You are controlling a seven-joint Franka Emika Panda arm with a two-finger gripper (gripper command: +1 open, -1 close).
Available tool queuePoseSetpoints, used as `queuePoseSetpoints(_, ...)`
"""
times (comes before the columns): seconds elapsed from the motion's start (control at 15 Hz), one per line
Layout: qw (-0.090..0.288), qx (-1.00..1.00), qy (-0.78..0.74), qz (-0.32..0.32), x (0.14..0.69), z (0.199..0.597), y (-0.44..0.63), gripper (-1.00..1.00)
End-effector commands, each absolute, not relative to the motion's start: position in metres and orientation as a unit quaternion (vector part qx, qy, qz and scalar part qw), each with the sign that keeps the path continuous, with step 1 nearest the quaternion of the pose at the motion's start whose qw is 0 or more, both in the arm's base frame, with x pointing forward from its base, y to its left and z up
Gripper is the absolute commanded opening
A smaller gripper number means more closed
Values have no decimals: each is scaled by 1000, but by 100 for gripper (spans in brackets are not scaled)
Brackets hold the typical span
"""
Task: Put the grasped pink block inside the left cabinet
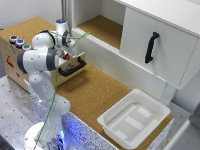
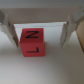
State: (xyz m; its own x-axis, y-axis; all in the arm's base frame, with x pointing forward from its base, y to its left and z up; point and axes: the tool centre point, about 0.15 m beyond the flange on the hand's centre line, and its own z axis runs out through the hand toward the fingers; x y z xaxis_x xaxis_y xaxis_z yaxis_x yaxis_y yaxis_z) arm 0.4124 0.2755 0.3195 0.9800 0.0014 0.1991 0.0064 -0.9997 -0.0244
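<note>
The pink block [image 2: 33,43] sat touching one finger [image 2: 8,32] of the spread gripper [image 2: 39,34], clear of the other.

We see the pink block [image 2: 32,42] as pink-red in the wrist view, with dark letter-like marks on its faces, between pale grey-white fingers [image 2: 8,31]. The left cabinet [image 1: 102,27] has white walls, a white front rim and a cork-brown floor. The door panel [image 1: 160,42] is white with a black handle [image 1: 151,47]. The surface [image 1: 92,92] is speckled cork-brown. The tray [image 1: 134,119] is white. The wooden box [image 1: 15,62] is light tan, its drawer handle [image 1: 72,68] black; on top sit red [image 1: 13,38], blue [image 1: 20,43] and green [image 1: 26,47] buttons. The arm [image 1: 42,60] is white with grey joints.
</note>
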Motion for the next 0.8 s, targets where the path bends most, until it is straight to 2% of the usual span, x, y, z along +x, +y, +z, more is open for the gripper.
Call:
queuePoseSetpoints(0.0,8,-995,-3,-95,421,313,286,-100)
queuePoseSetpoints(0.33,10,-993,-3,-120,413,350,289,-100)
queuePoseSetpoints(0.73,12,-986,-20,-168,450,398,287,-100)
